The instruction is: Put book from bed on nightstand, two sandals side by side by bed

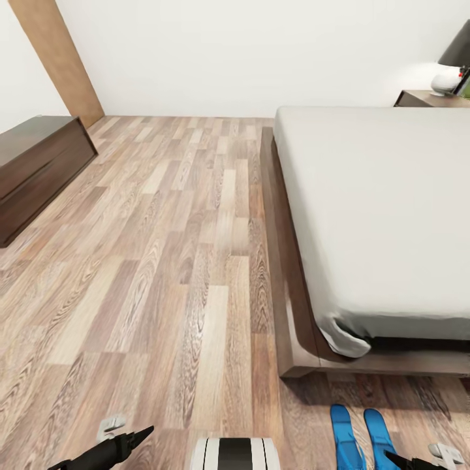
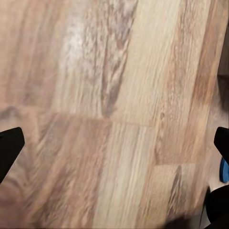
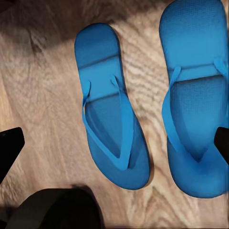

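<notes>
Looking down from the head view, I see the bed [image 1: 385,215] on the right, its grey mattress on a dark brown frame that runs along the wooden floor [image 1: 163,274]. Just past the foot of the frame, the two sandals [image 1: 358,436] lie side by side on the floor, close together and roughly parallel, bright blue. At the far corner beyond the mattress stands the nightstand [image 1: 427,98] with the white base of its lamp [image 1: 450,75] under a dark shade. A long dark bench [image 1: 36,166] sits against the wall on the left, well apart from the bed. The mattress top that I can see is bare grey; I cannot spot the book from here. The left tool [image 1: 134,436] pokes in at the lower edge over bare floor, and the right tool [image 1: 401,461] shows as a dark tip just beside the sandals.

From the left wrist view, the left tool [image 2: 114,143] hangs over plain floorboards, its black fingers [image 2: 8,148] at opposite edges, spread wide with nothing between them. A sliver of blue shows at one edge.

From the right wrist view, the right tool [image 3: 114,143] hovers directly above the two sandals [image 3: 157,105], straps up, near each other but not touching. Its fingertips [image 3: 9,148] are set wide apart, gripping nothing.
</notes>
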Motion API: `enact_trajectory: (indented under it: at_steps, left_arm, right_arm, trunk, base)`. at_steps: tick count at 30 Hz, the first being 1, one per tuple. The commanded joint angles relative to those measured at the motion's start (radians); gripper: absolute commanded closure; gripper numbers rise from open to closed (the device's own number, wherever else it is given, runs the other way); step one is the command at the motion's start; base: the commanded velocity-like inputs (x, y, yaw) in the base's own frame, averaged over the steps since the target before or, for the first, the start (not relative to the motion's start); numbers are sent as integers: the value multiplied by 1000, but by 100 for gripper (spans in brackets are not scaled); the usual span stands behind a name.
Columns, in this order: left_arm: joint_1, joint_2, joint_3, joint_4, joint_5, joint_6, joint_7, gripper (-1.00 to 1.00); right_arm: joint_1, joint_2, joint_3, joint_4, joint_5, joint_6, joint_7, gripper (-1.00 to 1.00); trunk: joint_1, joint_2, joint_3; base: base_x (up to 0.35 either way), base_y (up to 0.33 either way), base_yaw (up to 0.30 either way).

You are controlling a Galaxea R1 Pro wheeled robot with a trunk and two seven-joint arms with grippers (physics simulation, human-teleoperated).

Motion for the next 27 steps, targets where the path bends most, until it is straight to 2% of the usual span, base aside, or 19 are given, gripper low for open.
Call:
enact_trajectory:
  at_steps: [1, 27]
  left_arm:
    - [0, 0, 5, 0, -5, -2, -3, -100]
    - [0, 0, 3, 0, -6, -2, -2, -100]
  right_arm:
    - [-1, 0, -8, 1, 5, 3, 4, -100]
    - [-1, 0, -9, 1, 4, 3, 6, -100]
  trunk:
    - [0, 0, -1]
    - [0, 0, 3]
  base:
    - [0, 0, -247]
    - [0, 0, -279]
